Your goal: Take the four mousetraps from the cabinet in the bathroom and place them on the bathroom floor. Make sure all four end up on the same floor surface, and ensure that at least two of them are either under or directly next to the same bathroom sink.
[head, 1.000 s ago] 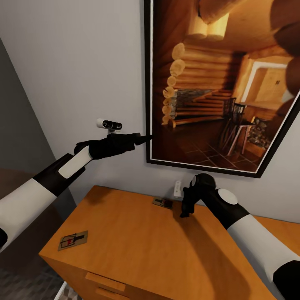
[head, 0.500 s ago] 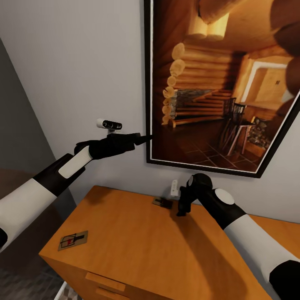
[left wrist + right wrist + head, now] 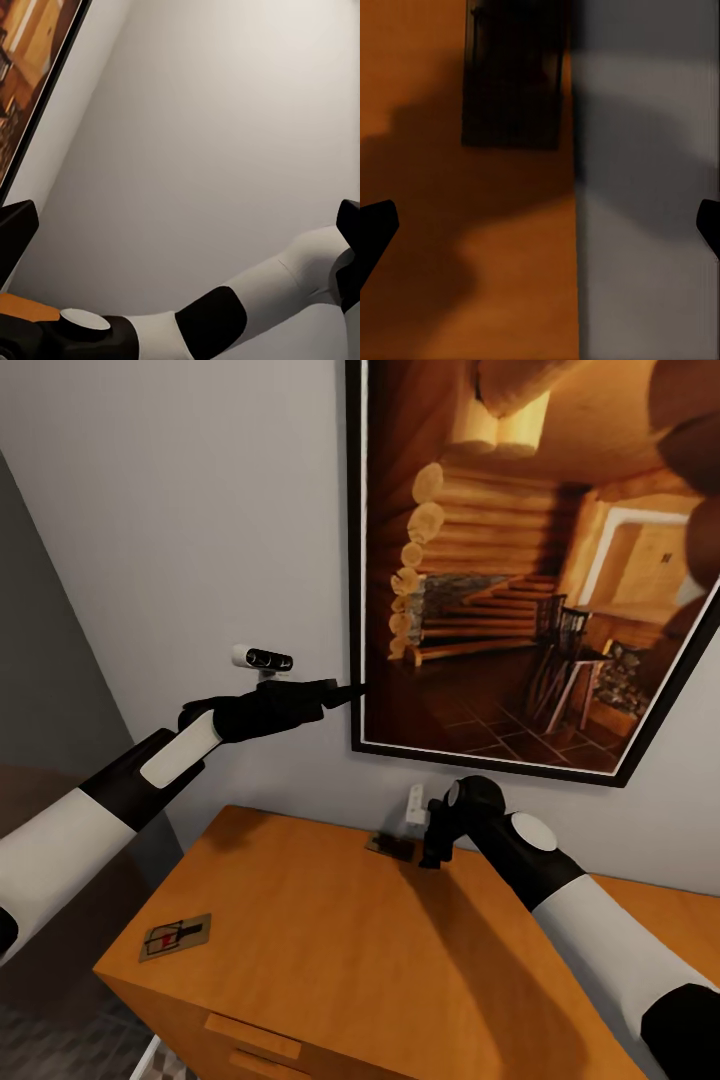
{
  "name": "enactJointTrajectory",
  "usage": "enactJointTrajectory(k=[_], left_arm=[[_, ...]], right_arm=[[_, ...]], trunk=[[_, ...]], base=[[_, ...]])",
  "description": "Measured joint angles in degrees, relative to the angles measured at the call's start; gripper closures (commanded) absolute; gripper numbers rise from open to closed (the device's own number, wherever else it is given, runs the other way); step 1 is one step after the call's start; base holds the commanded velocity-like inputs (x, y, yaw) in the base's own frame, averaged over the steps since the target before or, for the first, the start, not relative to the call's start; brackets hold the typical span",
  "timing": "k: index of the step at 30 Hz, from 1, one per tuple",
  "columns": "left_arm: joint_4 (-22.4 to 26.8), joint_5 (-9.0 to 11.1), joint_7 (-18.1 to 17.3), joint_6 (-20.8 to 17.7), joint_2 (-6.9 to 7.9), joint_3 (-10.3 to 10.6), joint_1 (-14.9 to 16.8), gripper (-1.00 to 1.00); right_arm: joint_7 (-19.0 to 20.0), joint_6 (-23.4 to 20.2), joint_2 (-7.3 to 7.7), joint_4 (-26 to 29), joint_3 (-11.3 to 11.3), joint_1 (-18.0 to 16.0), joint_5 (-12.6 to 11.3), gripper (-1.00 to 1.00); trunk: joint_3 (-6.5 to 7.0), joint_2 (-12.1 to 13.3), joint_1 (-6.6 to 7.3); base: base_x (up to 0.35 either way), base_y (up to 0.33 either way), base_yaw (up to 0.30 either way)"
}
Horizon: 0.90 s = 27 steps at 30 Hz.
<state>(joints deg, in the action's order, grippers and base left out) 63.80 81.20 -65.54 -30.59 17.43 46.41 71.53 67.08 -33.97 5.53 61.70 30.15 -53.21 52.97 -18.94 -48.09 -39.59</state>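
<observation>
Two mousetraps are lying on the cabinet (image 3: 330,950): one mousetrap (image 3: 175,936) near its front left corner, the other mousetrap (image 3: 392,846) at its back edge. One framed picture (image 3: 540,560) is hanging above.

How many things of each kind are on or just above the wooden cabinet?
mousetraps: 2, one near the front left corner, one at the back by the wall
framed pictures: 1
Total: 3

left gripper (image 3: 340,691) raised, right gripper (image 3: 432,857) lowered, open
</observation>
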Motion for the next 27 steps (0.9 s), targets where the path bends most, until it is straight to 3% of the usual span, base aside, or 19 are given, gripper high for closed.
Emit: enactJointTrajectory(k=[27], left_arm=[[0.0, 0.02, 0.0, 0.0, 0.0, 0.01, 0.0, -1.0]], right_arm=[[-2.55, -0.53, -0.12, -0.1, 0.02, 0.03, -0.25, -1.0]], trunk=[[-0.01, 0.0, 0.0]], base=[[0.0, 0.0, 0.0]])
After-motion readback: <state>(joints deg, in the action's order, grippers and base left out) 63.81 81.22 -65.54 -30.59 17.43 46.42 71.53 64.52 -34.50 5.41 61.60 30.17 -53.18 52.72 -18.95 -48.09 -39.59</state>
